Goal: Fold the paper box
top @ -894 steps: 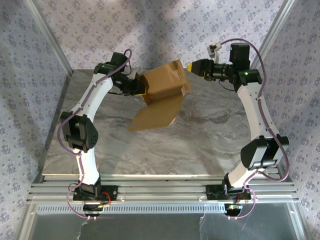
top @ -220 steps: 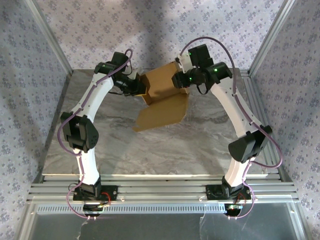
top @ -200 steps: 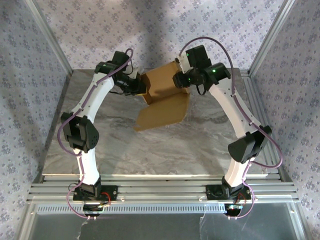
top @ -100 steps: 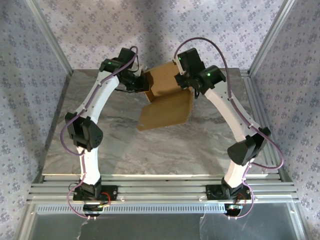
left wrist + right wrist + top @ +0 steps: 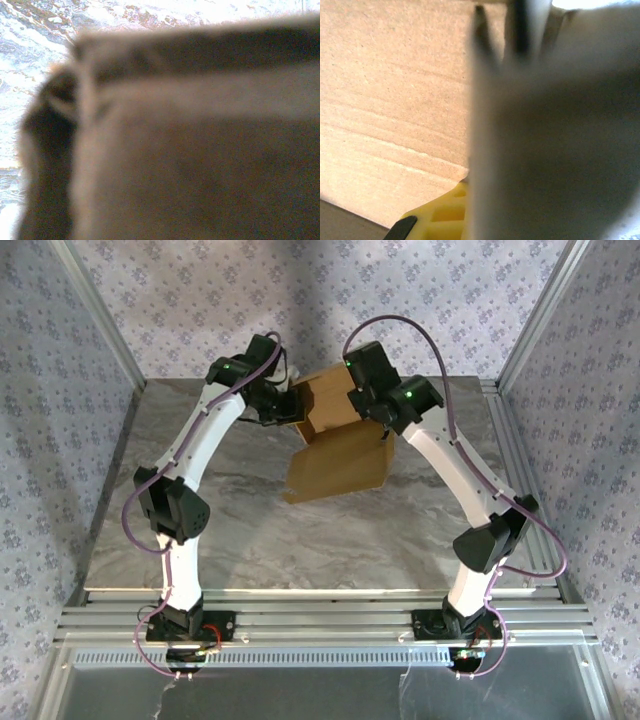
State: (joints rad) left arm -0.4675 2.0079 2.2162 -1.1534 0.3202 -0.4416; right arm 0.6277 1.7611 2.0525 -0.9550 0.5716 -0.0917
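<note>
The paper box sits half-formed between both arms, over the far part of the marble surface, with one broad flap sloping down on its near side. The left hand is at the box's left edge and the right hand at its right edge. Cardboard blurs both wrist views; the left hand is clamped on the box, but I can't tell whether the right one is clamped or spread.

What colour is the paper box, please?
The paper box is plain tan-brown; best in top external view.
</note>
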